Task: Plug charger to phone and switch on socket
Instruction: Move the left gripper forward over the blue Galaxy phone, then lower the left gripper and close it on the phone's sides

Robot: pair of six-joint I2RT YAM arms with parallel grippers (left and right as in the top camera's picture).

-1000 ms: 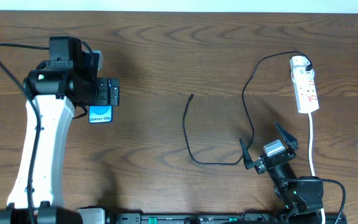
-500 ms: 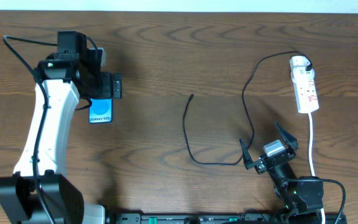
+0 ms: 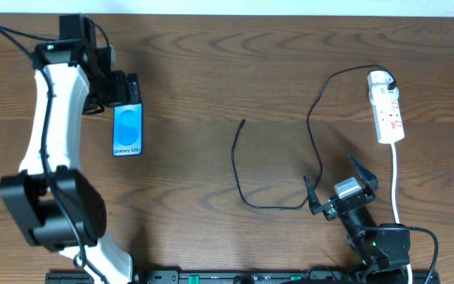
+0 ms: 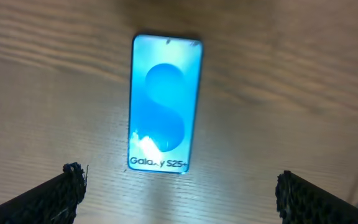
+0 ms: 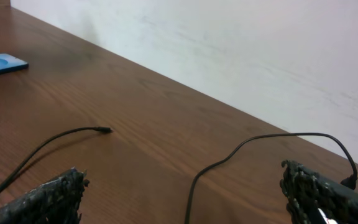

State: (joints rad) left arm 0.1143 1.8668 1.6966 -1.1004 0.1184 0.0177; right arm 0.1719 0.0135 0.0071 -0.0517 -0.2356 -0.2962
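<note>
Grasping comes first: the left gripper, fingers spread and empty, hovers over the slim blue-screened smartphone lying flat, while the equally released right gripper must pinch the thin black charger cable nearby.

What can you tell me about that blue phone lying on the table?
The phone is a slim rectangular slab with a thin dark edge and rounded corners. Its glossy screen is lit, light blue with a darker blue blob and the words "Galaxy S25+" at one end. It lies flat, face up, on the brown wooden table, on the left arm's side. No cable reaches it. The left claw hangs over it, open wide, fingers either side, not touching.
</note>
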